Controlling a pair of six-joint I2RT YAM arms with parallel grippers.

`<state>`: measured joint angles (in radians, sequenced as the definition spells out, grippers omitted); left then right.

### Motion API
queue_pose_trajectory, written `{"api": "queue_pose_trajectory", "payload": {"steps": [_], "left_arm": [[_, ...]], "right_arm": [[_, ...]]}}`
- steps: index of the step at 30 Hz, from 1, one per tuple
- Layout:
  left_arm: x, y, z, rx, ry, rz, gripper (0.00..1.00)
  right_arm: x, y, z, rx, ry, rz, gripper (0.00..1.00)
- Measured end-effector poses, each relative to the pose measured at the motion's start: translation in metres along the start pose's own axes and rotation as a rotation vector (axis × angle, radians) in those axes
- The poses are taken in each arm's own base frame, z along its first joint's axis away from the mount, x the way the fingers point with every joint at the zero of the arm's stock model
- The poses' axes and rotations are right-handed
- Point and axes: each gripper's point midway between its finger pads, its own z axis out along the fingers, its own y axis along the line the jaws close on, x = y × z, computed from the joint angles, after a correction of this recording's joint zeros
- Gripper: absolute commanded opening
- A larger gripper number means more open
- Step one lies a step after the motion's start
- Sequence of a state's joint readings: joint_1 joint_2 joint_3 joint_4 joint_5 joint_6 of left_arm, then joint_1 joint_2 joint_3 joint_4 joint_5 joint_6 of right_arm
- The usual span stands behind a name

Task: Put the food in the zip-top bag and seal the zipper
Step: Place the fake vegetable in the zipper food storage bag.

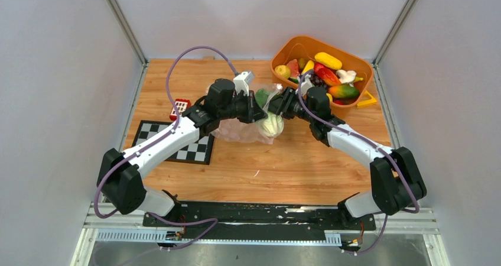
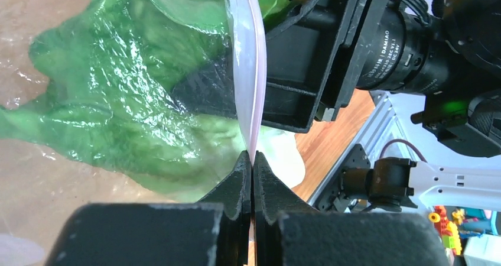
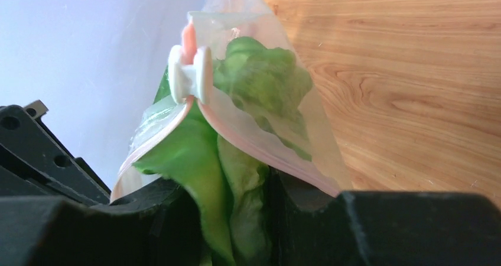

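Partway inside the zip-top bag sits cabbage; the basket holds fruit.

zip-top bag: clear crinkly glossy plastic | cabbage: smooth green plastic | surface: matt grained wood | left tool: matt black

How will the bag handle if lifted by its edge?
Probably floppy: the bag crinkles and drapes over the cabbage. Likely slippery, since its film looks glossy. It may sag from the left tool, which pinches only the zipper.

The cabbage leaves inside right pincer
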<state>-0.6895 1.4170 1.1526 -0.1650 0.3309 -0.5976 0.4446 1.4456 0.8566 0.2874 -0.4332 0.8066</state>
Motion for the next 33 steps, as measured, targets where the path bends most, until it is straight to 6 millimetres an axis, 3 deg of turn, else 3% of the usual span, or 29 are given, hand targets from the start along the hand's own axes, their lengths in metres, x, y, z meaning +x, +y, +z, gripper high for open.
{"api": "queue_pose_trajectory", "payload": {"steps": [5, 10, 15, 23, 26, 33], "left_arm": [[-0.002, -0.003, 0.001, 0.01, -0.009, -0.022, 0.0], [-0.009, -0.02, 0.003, 0.095, -0.035, -0.059, 0.0], [-0.009, -0.035, 0.005, 0.185, -0.013, -0.101, 0.0], [-0.011, -0.034, -0.002, 0.167, -0.037, -0.131, 0.0], [-0.02, -0.034, -0.012, 0.135, -0.079, -0.128, 0.0], [-0.038, -0.014, -0.026, 0.015, -0.173, -0.136, 0.0]], "right_arm": [[-0.015, 0.005, -0.007, 0.04, -0.111, 0.011, 0.2], [-0.029, 0.013, -0.013, 0.034, -0.215, -0.025, 0.21], [-0.029, 0.019, -0.008, 0.06, -0.268, -0.114, 0.21], [-0.034, 0.022, -0.009, 0.124, -0.262, -0.293, 0.6], [-0.039, 0.035, -0.011, 0.125, -0.196, -0.382, 0.7], [-0.034, 0.075, -0.033, 0.021, -0.063, -0.531, 0.77]]}}
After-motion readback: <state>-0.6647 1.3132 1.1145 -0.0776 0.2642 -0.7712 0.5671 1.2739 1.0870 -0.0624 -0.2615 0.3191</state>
